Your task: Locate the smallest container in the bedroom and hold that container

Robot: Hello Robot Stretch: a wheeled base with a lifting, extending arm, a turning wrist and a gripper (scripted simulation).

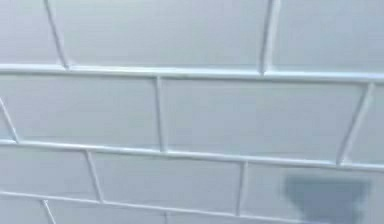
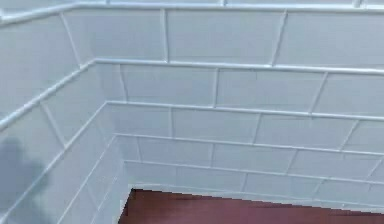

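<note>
Forward view: tiled wall (image 1: 200,110) close ahead, with pale blue-white rectangular tiles laid brick-fashion and lighter grout lines. Arm side view: a side wall (image 2: 50,110) and a far wall (image 2: 250,90) in the same tile meet in a corner, with a strip of dark red-brown wood floor (image 2: 240,210) at their foot. Gripper's state: cannot tell. Container's whereabouts: cannot tell.

Ahead of me: pale tiled wall (image 1: 200,115), very near, white grout lines in a brick pattern. Arm side: two tiled walls meet at a corner (image 2: 112,115), left; red-brown floor (image 2: 250,210) strip nearest me.
</note>
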